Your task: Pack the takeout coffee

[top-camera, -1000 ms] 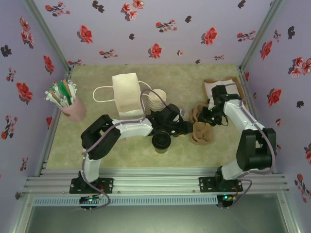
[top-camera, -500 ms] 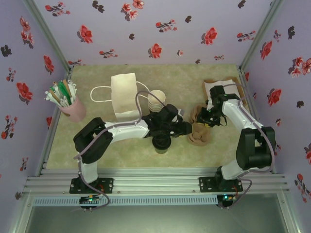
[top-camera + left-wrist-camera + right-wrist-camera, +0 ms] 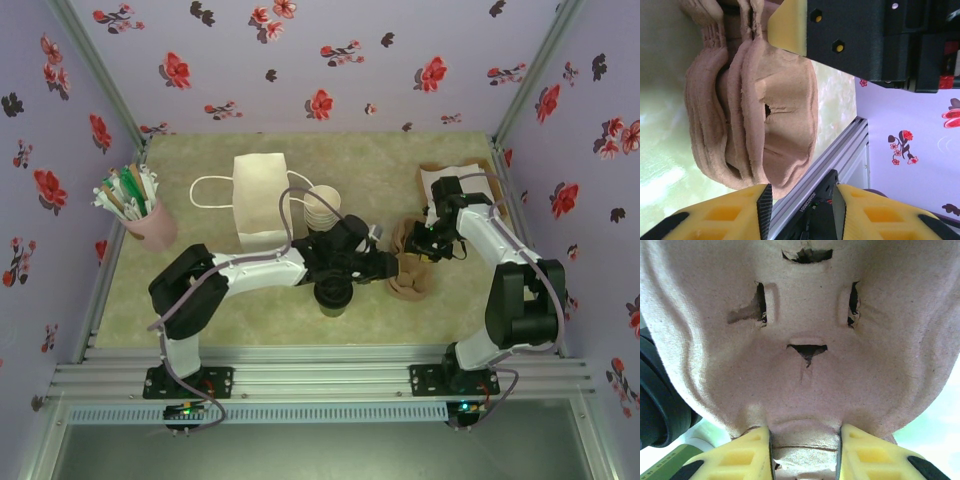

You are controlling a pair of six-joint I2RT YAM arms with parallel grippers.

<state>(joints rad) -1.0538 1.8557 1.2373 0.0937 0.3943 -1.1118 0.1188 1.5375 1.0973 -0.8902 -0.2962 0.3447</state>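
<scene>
From above, the takeout coffee (image 3: 332, 293) stands on the worktop (image 3: 200, 300), dark and round-topped, at the near side of the left arm's wrist and just left of the brown pulp carriers (image 3: 412, 277). Behind the arm are a stack of cups (image 3: 322, 207) and, to its left, the white paper bag (image 3: 262, 198). A pink holder (image 3: 152, 228) full of sticks sits well apart at the far left. The left hand (image 3: 390, 267) reaches across to the carriers' left side. The right hand (image 3: 426, 244) meets them from the far right.

In the left wrist view the carriers stand on edge, several layers nested. The left hand's yellow fingers (image 3: 715, 215) stand part-way apart, with the frame rail visible through the gap and nothing clamped there. The carriers' lower rim lies right at one tip, though I cannot tell whether it touches. At the top edge, one of the right hand's fingers (image 3: 790, 27) presses on the nearest layer.

In the right wrist view the right hand's fingers (image 3: 735, 457) are closed tight on a lip of the pulp carriers, whose underside rises directly above them.
</scene>
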